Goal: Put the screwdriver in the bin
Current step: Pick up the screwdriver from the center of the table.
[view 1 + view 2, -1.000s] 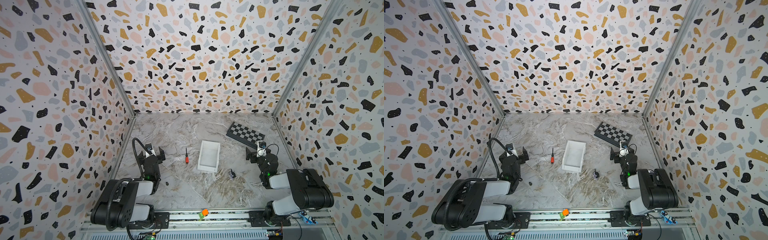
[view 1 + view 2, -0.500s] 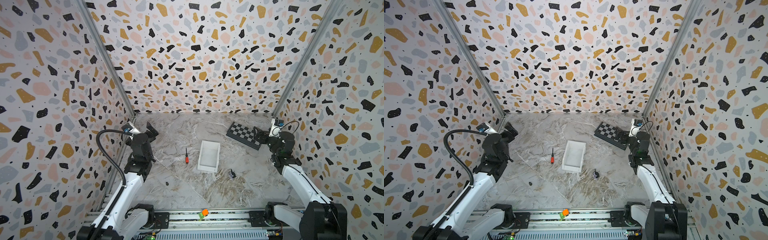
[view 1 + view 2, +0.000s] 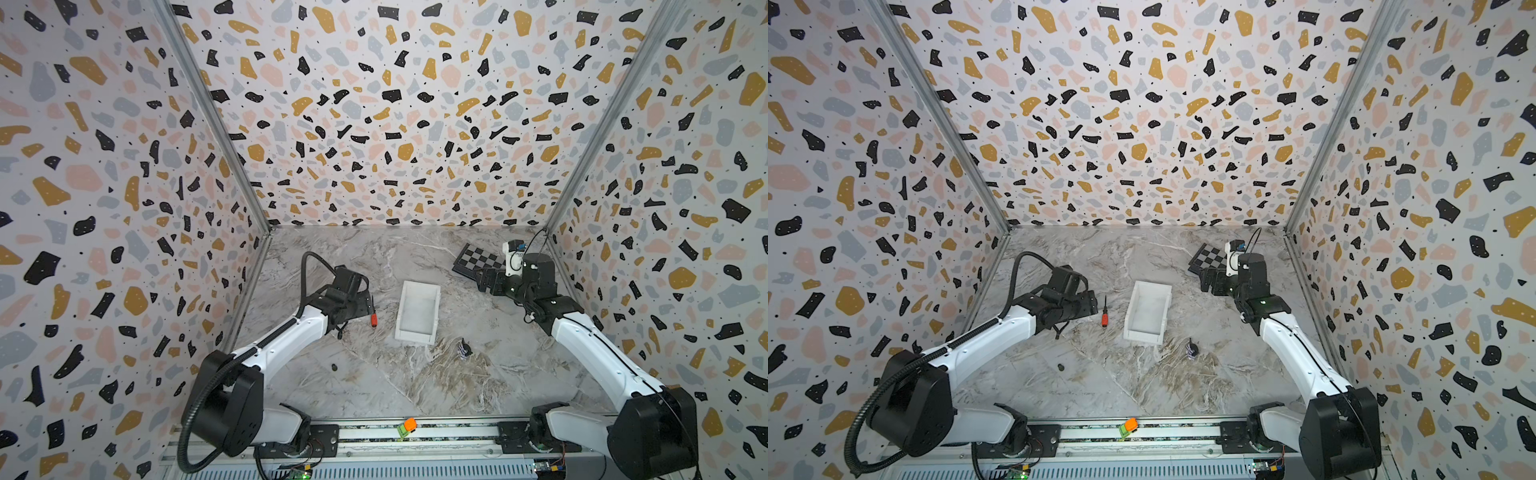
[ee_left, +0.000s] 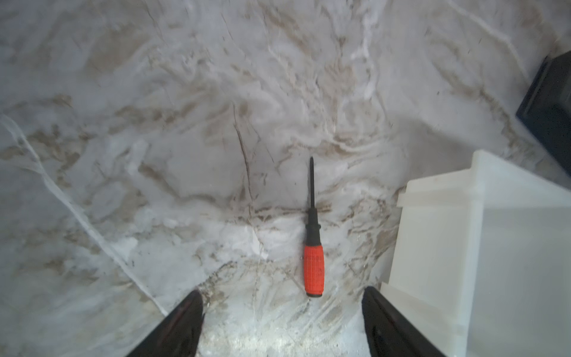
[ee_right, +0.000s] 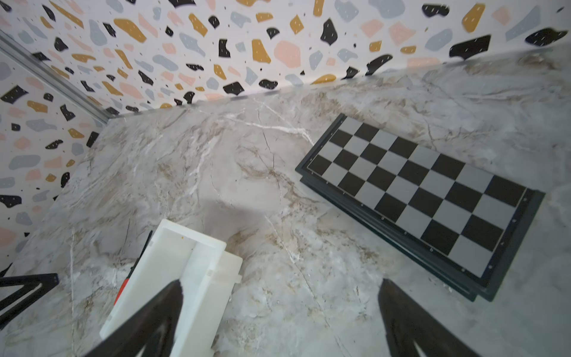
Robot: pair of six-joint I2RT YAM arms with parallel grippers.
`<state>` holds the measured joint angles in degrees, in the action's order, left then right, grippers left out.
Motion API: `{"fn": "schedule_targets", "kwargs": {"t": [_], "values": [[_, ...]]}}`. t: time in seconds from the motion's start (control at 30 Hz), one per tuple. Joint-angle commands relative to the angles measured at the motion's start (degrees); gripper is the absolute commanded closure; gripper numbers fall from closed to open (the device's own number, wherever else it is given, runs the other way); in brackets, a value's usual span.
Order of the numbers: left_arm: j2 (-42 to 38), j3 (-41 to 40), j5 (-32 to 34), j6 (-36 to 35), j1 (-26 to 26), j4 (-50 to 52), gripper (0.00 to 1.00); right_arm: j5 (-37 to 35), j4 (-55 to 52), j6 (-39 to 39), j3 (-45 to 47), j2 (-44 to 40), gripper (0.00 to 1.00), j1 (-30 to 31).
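Observation:
The screwdriver (image 3: pixel 374 318) (image 3: pixel 1104 319), red-orange handle and thin black shaft, lies flat on the marble floor just left of the bin (image 3: pixel 415 337) (image 3: pixel 1144 335). The bin is white, open-topped and has nothing in it. My left gripper (image 3: pixel 366 301) (image 3: pixel 1090 301) hovers at the screwdriver's left side. In the left wrist view the left gripper (image 4: pixel 282 292) is open, with the screwdriver's handle (image 4: pixel 313 269) just beyond its fingertips and the bin's wall (image 4: pixel 432 247) beside it. My right gripper (image 3: pixel 484 281) (image 5: pixel 281 281) is open over bare floor between the bin (image 5: pixel 173 262) and the board.
A black-and-grey chequered board (image 3: pixel 478 262) (image 5: pixel 417 185) lies at the back right, partly under the right wrist. A small dark object (image 3: pixel 465 349) sits to the right of the bin's front end, a dark speck (image 3: pixel 333 367) lies front left. An orange-green piece (image 3: pixel 406 427) rests on the front rail.
Both arms unfolded from the front. The left gripper swung from the left wall rightwards to the screwdriver. The right gripper moved leftwards from the back right corner, off the board.

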<state>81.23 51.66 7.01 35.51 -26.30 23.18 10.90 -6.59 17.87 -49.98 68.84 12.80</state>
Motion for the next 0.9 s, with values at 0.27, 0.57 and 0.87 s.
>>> {"fn": "schedule_targets", "kwargs": {"t": [0.27,0.57,0.87], "values": [[10.4,5.5,0.9,3.9,-5.6,2.2,0.32,1.2,-3.3,-1.2,0.9,-3.1,0.01,-0.3],[16.2,7.6,4.7,3.3,-5.9,3.0,0.46,4.8,-2.0,-0.6,4.7,-7.1,0.01,-4.2],[18.9,8.9,5.4,4.0,-6.3,2.4,0.53,6.6,-1.1,-0.7,7.4,-8.6,0.01,-6.2]]}}
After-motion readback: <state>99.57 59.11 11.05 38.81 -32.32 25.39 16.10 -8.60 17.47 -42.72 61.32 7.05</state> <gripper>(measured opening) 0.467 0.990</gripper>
